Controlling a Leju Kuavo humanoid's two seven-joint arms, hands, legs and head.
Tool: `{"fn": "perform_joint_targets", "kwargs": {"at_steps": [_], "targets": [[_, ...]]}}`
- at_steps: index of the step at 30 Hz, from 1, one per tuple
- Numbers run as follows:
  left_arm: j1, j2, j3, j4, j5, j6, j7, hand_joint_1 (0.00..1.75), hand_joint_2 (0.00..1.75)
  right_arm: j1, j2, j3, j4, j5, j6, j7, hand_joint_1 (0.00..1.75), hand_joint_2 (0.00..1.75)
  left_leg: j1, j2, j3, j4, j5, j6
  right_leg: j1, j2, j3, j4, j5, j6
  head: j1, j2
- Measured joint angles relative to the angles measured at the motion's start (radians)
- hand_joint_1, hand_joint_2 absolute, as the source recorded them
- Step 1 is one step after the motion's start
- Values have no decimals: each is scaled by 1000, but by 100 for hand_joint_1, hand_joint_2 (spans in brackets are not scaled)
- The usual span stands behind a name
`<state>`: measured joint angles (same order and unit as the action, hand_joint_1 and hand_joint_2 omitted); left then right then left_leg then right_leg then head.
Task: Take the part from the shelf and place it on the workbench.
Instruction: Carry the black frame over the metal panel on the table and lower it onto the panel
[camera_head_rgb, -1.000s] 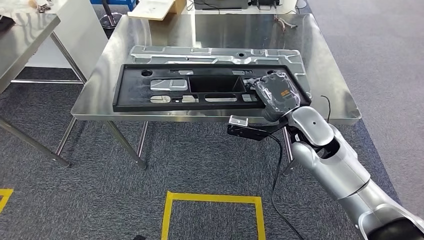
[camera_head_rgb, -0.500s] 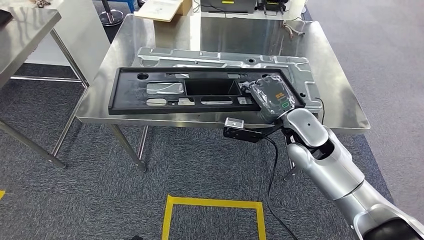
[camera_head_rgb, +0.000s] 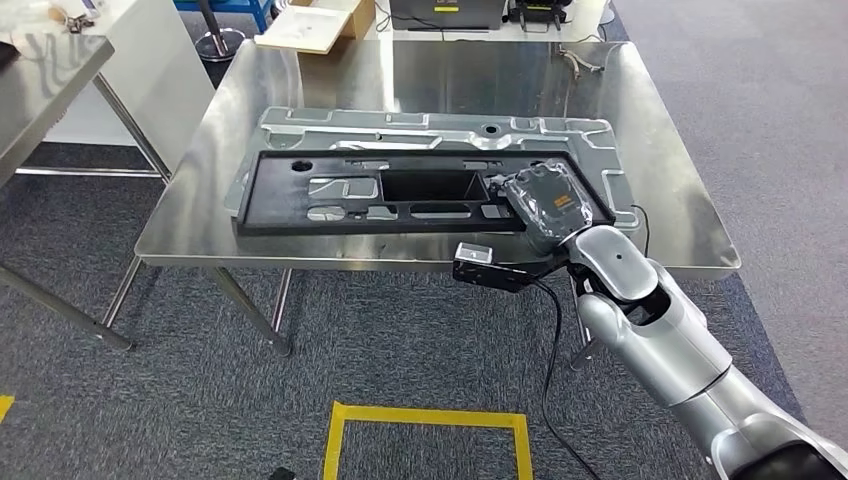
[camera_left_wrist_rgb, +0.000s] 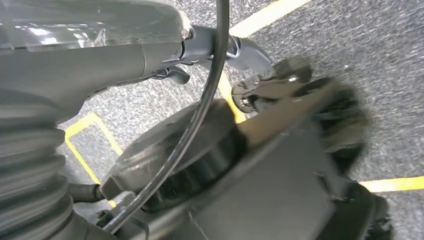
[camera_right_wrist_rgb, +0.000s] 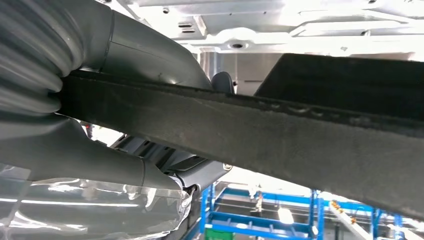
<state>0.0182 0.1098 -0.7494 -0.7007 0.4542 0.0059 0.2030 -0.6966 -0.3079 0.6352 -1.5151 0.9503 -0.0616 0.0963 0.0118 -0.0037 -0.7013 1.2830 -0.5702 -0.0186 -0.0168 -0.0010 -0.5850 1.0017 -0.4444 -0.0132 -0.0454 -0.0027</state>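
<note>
The steel tabletop spreads across the head view, and everything here is placed against it. Flat on its middle lies a long silver panel, and held above that panel, towards the tabletop's near edge, is the black part, a long frame with a deep rectangular well at its centre and cut-outs either side.

From below the tabletop's near right corner the silver right arm reaches up and forward, elbow low, wrist bent over the near edge. The right robot hand, wrapped in clear plastic, sits on the part's right end. The right wrist view looks along the part's black edge, which runs across the picture with the thumb on one side of it and a darker fingertip showing past it, so the robot hand has the part's edge clasped between thumb and fingers. How tight, I cannot tell.

A small black camera block juts out from the wrist, just under the tabletop's near edge, with a black cable hanging from it.

The left robot hand hangs over grey carpet, fingers open, holding nothing that I can make out.

On the floor in front of the tabletop sits a yellow tape square.
</note>
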Motion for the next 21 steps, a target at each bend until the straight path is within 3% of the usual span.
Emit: {"fn": "perform_joint_targets", "kwargs": {"at_steps": [1, 2, 4, 5, 6, 9, 11, 12, 14, 15, 16, 17, 19, 20, 21], "targets": [[1, 0, 0, 0, 0, 0, 0, 0, 175, 3, 0, 1, 1, 0, 0, 0, 175, 175, 1, 0, -15, 8, 16, -1, 0, 1, 7, 0, -6, 1, 0, 0], [1, 1, -1, 0, 0, 0, 0, 0, 175, 6, 0, 2, 2, 0, 0, -1, 175, 175, 2, 0, -10, -25, 52, -2, -1, 1, 14, 1, -12, 3, 0, 0], [1, 1, -1, 0, 0, 1, 0, 0, 175, 7, 0, 3, 3, 0, 0, -1, 175, 175, 2, -1, 36, -153, 134, 0, -3, 2, 31, 4, -27, 12, 0, 0], [1, 1, -2, 0, 0, 0, 0, 0, 175, 6, 0, 3, 3, 0, 0, -1, 175, 175, 0, -2, 59, -209, 156, 3, -2, 3, 35, 7, -34, 18, 0, 0], [0, 1, -2, 0, 0, 0, 0, 0, 175, 5, 0, 3, 3, 0, 0, 0, 175, 175, -1, -3, 72, -241, 164, 7, 0, 3, 36, 8, -38, 23, 0, 0], [0, 1, -2, 0, 0, 0, 1, 0, 175, 4, 0, 3, 3, 0, 0, 0, 175, 175, -4, -4, 81, -257, 154, 28, 0, 4, 39, 3, -45, 39, 0, 0], [-1, 1, -2, 0, 0, 0, 0, 0, 175, 3, 4, 3, 2, 0, -1, -1, 175, 175, -2, -5, 92, -266, 152, 40, -4, 3, 29, 33, -63, 48, 0, 0], [-2, 2, -2, 0, 0, 0, 0, 0, 175, 1, 7, 3, 1, 0, -1, -1, 175, 175, -1, -5, 97, -270, 151, 45, -5, 2, 6, 77, -81, 51, 0, 0], [-3, 3, -2, 0, 0, 1, 0, 0, 175, 0, 14, 3, 3, 0, -1, -1, 175, 175, -4, -4, 104, -272, 144, 53, -5, 1, -74, 204, -117, 51, 0, 0], [-2, 3, -2, 0, 0, 1, 0, 0, 175, 2, 17, 3, 4, 0, -1, -1, 175, 175, -6, -5, 108, -272, 140, 56, -5, 1, -111, 251, -120, 50, 0, 0], [-1, 3, -2, 0, 1, 1, 1, 0, 175, 4, 18, 3, 6, 0, -1, -1, 175, 175, -9, -5, 114, -271, 134, 57, -4, 1, -134, 269, -106, 47, 0, 0], [0, 3, -2, 0, 2, 1, 1, 0, 175, 6, 19, 3, 7, 0, 0, -1, 175, 175, -11, -6, 121, -271, 128, 58, -2, 1, -138, 250, -74, 42, 0, 0], [2, 3, -3, 0, 4, 1, 1, 0, 175, 6, 19, 3, 9, 0, 0, -1, 175, 175, -15, -8, 139, -271, 113, 58, 7, 1, -104, 138, 12, 25, 0, 0], [1, 3, -3, 0, 4, 1, 1, 0, 175, 4, 19, 3, 9, 0, 0, -1, 175, 175, -18, -8, 146, -270, 106, 56, 12, -1, -83, 82, 39, 16, 0, 0], [0, 3, -3, 0, 4, 1, 1, 0, 175, 2, 20, 3, 9, 0, 0, -1, 175, 175, -19, -8, 149, -270, 100, 53, 17, -3, -67, 43, 49, 9, 0, 0]]}}
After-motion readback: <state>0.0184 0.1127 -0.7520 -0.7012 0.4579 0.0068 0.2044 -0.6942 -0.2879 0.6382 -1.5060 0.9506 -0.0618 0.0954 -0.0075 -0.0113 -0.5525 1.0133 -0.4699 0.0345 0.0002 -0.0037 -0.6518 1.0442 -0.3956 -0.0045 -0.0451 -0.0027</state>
